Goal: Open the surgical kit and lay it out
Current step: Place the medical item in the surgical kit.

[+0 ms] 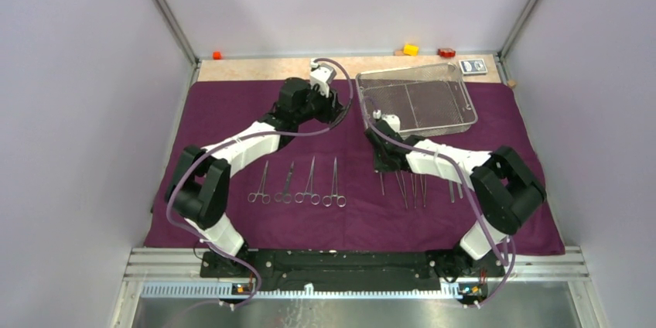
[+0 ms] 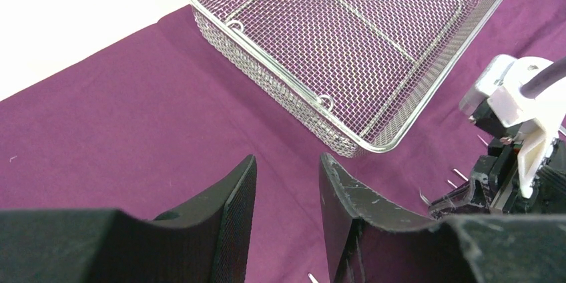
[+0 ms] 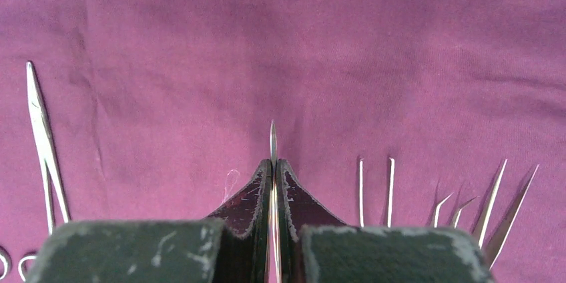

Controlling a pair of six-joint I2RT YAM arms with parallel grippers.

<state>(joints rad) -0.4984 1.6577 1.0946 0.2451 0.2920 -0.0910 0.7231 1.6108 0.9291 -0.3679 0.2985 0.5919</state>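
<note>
The surgical kit lies opened across the bench: a dark purple cloth wrap is spread flat over nearly the whole top, lightly creased, its far edge leaving a tan strip of bench bare. On the cloth's far right part sits the silver wire-mesh tray, rectangular and low-walled, the purple showing through its mesh floor. Four ring-handled clamps lie side by side left of the cloth's centre, rings toward the near edge, tips pointing away. Right of centre the other tweezers lie in a parallel row. The right tool is low over the cloth just left of that row, its fingers pinched together on the held tweezers, whose fine point sticks out beyond them. The left tool hangs above the cloth near the tray's left end, fingers about half apart with nothing between them. Along the bench's far edge sit an orange block, a yellow block, a red block and a blue-white card packet. Pale lilac walls and metal posts enclose the bench.
</note>
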